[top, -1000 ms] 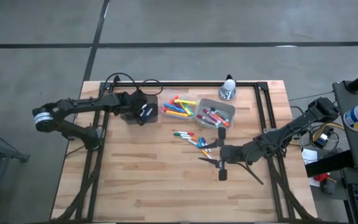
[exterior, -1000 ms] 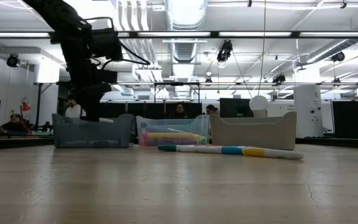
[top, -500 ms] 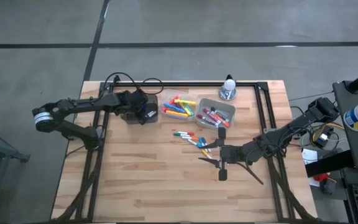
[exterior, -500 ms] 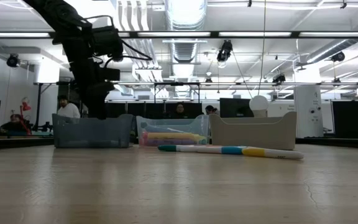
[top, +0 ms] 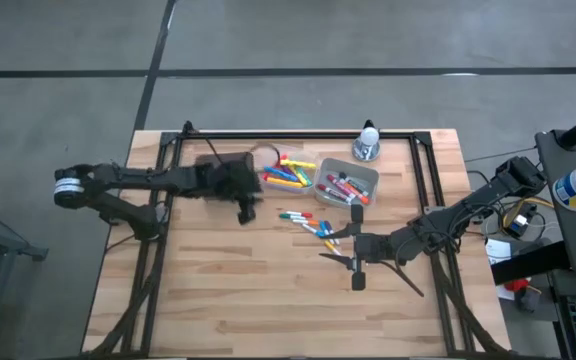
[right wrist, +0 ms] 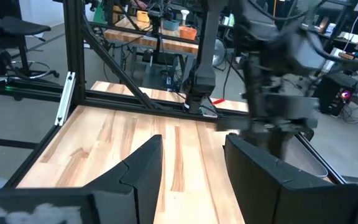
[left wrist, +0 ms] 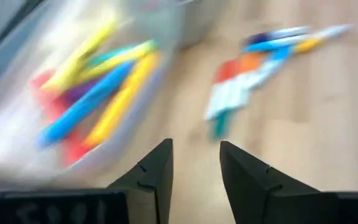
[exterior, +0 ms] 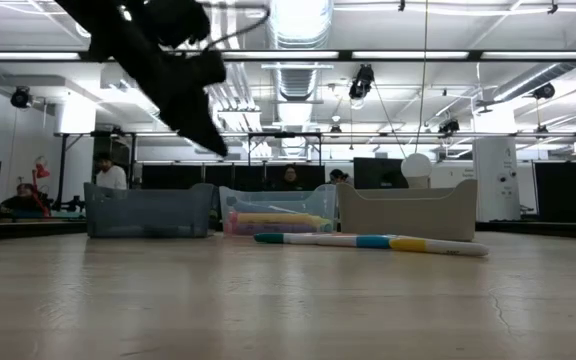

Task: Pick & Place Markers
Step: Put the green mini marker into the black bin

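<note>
- Overhead, the left gripper (top: 245, 205) hung above the wooden table (top: 218, 300), just beside the clear bin (top: 286, 172) of bright markers (top: 288, 176), toward the table's far left part.
- Its fingers (left wrist: 157, 174) stood apart with nothing between them, as the left wrist view showed, with bare wood under the gap.
- That clear bin sat near the table's far edge, close to the middle, and held yellow, blue, red and orange pens lying in a heap.
- A grey bin (top: 347, 183) stood just beside it toward the right, holding more pens (top: 342, 187) with red and purple caps.
- A loose cluster of markers (top: 310, 224) lay on the bare wood near the table's centre, in front of the two bins, some white-bodied with green, red and blue caps.
- The right gripper (top: 357, 246) hung high above the table near its centre, just to the right of that loose cluster, with its fingers (right wrist: 143, 168) spread and empty.
- From the low view, a third greyish bin (exterior: 149, 211) stood at the left of the row, apart from the pens lying on the wood (exterior: 370, 241).
</note>
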Robot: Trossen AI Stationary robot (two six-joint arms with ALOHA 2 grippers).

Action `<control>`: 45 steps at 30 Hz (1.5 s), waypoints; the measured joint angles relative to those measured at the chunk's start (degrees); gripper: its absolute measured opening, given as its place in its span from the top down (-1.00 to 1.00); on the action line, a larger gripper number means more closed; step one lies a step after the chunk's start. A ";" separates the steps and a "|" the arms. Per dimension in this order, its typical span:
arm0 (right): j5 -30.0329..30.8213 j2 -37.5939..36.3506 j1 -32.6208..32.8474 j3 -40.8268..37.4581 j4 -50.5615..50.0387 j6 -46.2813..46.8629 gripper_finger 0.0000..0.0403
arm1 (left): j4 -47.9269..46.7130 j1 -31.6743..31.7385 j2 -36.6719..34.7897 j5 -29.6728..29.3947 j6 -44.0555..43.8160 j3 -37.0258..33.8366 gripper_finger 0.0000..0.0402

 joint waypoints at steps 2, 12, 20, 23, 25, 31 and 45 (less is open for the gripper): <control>0.00 0.00 0.02 0.00 -0.02 -0.07 0.17 | 4.04 -3.74 0.35 0.67 0.80 -0.82 0.38; 0.00 0.00 0.00 0.00 -0.02 0.10 0.17 | 13.81 -11.52 10.84 -6.44 4.26 -1.74 0.38; 0.00 0.00 0.00 -0.02 0.00 0.10 0.17 | 14.57 -8.48 19.16 -8.98 6.82 0.52 0.38; 0.00 0.00 0.00 -0.02 -0.02 -0.08 0.17 | 15.29 -8.33 21.66 -8.21 8.52 1.86 0.38; 0.00 0.00 0.00 -0.02 -0.02 -0.08 0.17 | 15.53 -8.40 23.46 -7.94 9.17 3.08 0.38; 0.00 0.00 0.00 -0.02 -0.02 0.10 0.17 | 15.19 -8.24 28.60 -7.12 9.39 5.92 0.38; 0.00 0.00 0.02 -0.02 -0.02 0.08 0.17 | 12.89 -8.00 30.30 -4.90 6.95 6.90 0.86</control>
